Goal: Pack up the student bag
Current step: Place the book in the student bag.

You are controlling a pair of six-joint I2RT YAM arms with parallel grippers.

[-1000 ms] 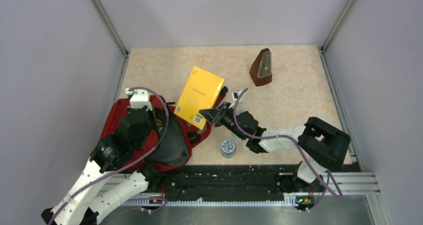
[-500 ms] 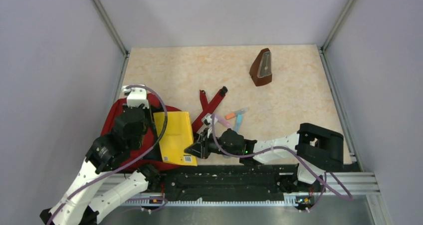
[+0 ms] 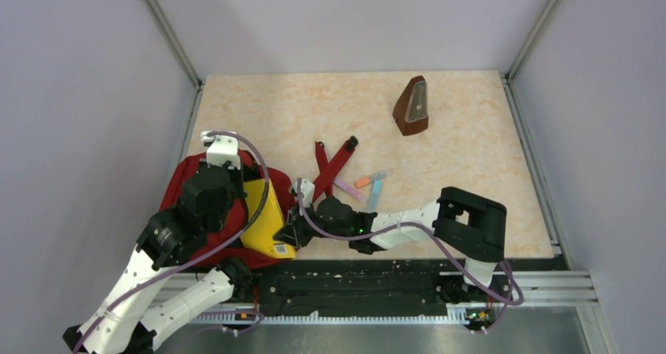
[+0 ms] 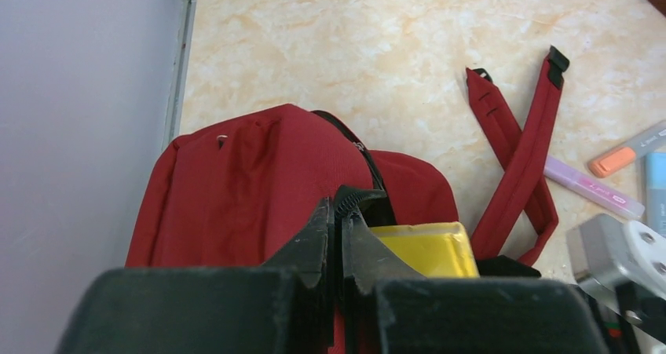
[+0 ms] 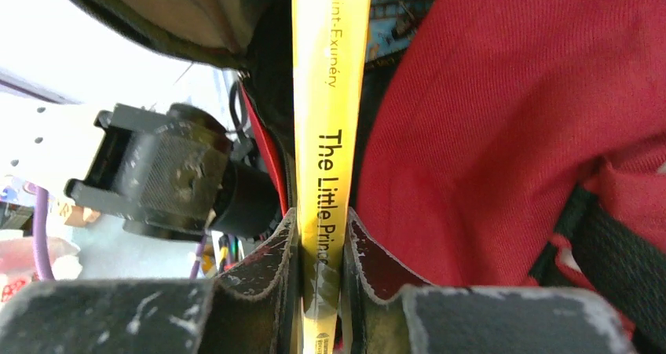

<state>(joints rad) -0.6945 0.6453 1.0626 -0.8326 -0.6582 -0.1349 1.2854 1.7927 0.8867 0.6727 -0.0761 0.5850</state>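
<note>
Top view: a red student bag (image 3: 184, 189) lies in the near left corner of a beige marbled table (image 3: 471, 173). The left arm (image 3: 169, 232) reaches over it from the near edge and covers much of it. A yellow book (image 3: 263, 217) stands tilted in the bag's mouth, on the bag's right side. The right gripper (image 3: 294, 232) is clamped on the book's right edge. Two red straps (image 3: 330, 166) run from the bag toward the table's middle. Just right of them lie three markers: a purple one (image 3: 348, 189), an orange one (image 3: 369, 178) and a blue one (image 3: 375, 195). A brown metronome (image 3: 412, 107) stands upright, well apart, near the far edge.

Left wrist view: the left gripper (image 4: 339, 205) has its fingers pressed together, pinching the black zipper edge of the student bag (image 4: 251, 173). The yellow book (image 4: 424, 248) shows just right of the fingers, inside the opening. The straps (image 4: 522, 158) cross on the table beyond, with the purple marker (image 4: 593, 189) and the orange marker (image 4: 628, 154) to their right.

Right wrist view: the right gripper (image 5: 320, 252) is closed on the spine of the yellow book (image 5: 330, 95), which reads "The Little Prince". The spine runs straight up the picture. Red fabric of the student bag (image 5: 487, 134) fills the right side, touching the book. A black part of the left arm (image 5: 157, 181) sits to the left.
</note>
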